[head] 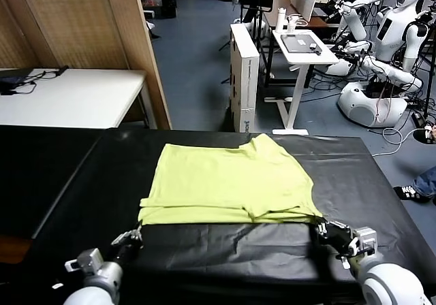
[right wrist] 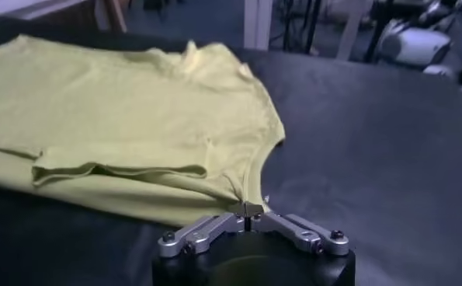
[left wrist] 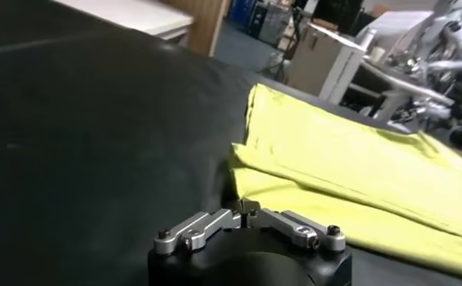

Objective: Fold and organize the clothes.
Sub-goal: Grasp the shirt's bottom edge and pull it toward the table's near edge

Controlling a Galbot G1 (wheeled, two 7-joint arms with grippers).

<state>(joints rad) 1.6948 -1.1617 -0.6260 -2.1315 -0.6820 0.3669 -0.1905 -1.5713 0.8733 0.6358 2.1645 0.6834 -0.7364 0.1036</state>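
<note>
T-shirt (head: 228,182) near corners pinched by closed left claw (head: 135,236) and right claw (head: 320,225), likely for dragging it nearer across tabletop (head: 61,182).

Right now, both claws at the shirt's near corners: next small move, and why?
Probably drag both corners together a little nearer across the table, then release them. The left claw and right claw each sit shut at a near corner of the T-shirt, which lies mostly flat on the black table, near hem already doubled. The left one pinches fabric.
</note>
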